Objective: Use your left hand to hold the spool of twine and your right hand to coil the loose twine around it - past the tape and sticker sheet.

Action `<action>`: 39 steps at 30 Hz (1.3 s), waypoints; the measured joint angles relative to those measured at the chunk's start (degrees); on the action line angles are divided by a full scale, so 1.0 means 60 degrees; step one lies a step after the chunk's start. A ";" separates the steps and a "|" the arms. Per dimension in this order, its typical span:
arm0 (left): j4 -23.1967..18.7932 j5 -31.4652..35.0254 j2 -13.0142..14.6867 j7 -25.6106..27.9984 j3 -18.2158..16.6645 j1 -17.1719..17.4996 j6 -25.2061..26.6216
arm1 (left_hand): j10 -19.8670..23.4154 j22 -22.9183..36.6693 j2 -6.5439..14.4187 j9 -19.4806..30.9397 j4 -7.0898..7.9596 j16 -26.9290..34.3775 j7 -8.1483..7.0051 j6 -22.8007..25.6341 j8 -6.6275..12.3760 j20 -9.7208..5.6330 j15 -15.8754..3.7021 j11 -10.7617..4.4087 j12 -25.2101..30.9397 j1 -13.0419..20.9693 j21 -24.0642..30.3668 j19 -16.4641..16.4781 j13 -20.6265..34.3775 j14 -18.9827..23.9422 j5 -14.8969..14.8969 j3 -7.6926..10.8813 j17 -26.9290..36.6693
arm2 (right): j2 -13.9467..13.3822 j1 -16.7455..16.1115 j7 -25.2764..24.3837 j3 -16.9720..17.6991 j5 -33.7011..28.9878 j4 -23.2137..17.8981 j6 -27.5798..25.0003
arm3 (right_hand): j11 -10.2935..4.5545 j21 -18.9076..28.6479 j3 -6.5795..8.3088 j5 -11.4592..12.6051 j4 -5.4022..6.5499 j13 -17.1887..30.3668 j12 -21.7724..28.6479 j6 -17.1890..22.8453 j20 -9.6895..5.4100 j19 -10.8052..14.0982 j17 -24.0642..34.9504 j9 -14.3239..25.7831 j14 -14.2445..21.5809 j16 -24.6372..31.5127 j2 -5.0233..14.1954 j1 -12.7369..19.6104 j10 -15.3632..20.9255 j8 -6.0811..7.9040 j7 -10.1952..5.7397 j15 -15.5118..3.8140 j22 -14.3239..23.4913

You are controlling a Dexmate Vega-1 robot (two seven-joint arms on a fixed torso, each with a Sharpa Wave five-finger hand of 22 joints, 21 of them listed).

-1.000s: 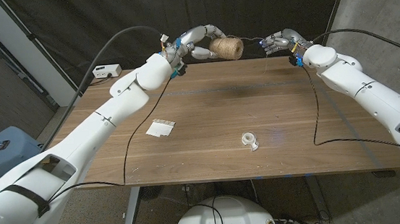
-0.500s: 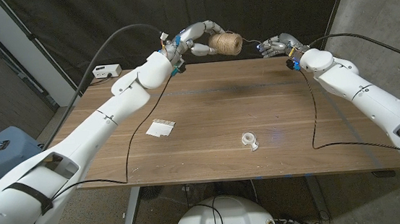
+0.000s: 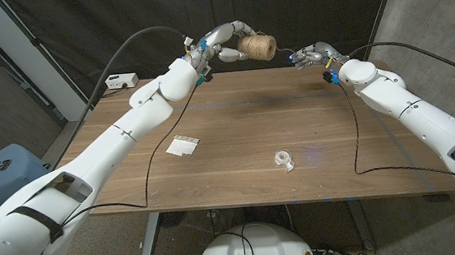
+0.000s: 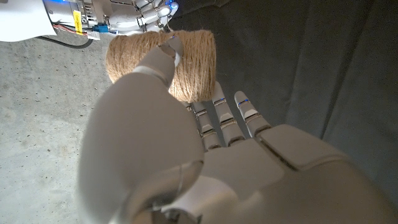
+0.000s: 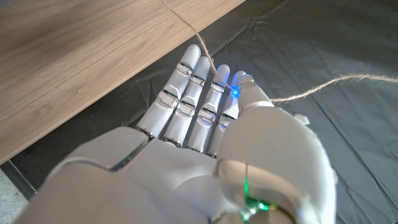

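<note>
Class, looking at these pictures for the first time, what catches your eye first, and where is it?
The spool of twine, gripped in the left hand beyond the table's far edge. A thin strand runs from it to the right hand, which pinches it. On the table lie a sticker sheet and tape roll.

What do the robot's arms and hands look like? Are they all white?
Mostly. Both arms have smooth, rounded glossy white shells with dark gaps at the joints, and thin black cables trailing from them. The left hand and right hand have silver-grey segmented fingers; small blue lights glow on them.
</note>
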 measured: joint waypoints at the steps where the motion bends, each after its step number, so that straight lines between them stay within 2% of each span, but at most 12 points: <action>1: 0.0014 0.0012 -0.0013 0.0014 0.0007 -0.0013 0.0000 | 0.0000 0.0000 0.0000 0.0000 0.0000 0.0000 0.0000 0.0000 0.0000 0.0000 0.0000 0.0000 -0.0002 0.0000 0.0000 0.0000 0.0000 0.0000 0.0000 0.0000 0.0000 | 0.0000 -0.0019 -0.0009 0.0000 0.0004 -0.0025 -0.0008 | 0.0000 0.0000 0.0000 0.0000 0.0000 0.0000 0.0000 0.0000 0.0000 0.0000 0.0000 -0.0001 0.0000 0.0000 0.0000 0.0000 0.0000 0.0000 0.0000 0.0000 0.0000; 39: 0.0701 0.0683 -0.0354 0.0685 0.0336 -0.0435 0.0385 | 0.0069 0.0000 0.0000 0.0000 0.0000 -0.0022 -0.0028 0.0048 0.0000 0.0000 -0.0001 -0.0003 -0.0033 0.0000 -0.0004 0.0000 0.0000 0.0001 0.0038 0.0000 0.0002 | -0.0097 -0.0560 -0.0026 -0.0254 -0.0090 -0.1126 -0.0557 | 0.0034 0.0000 0.0000 0.0000 0.0000 -0.0001 0.0000 0.0084 0.0000 0.0000 -0.0001 0.0045 0.0051 -0.0068 -0.0006 -0.0006 0.0032 -0.0059 0.0019 -0.0049 0.0000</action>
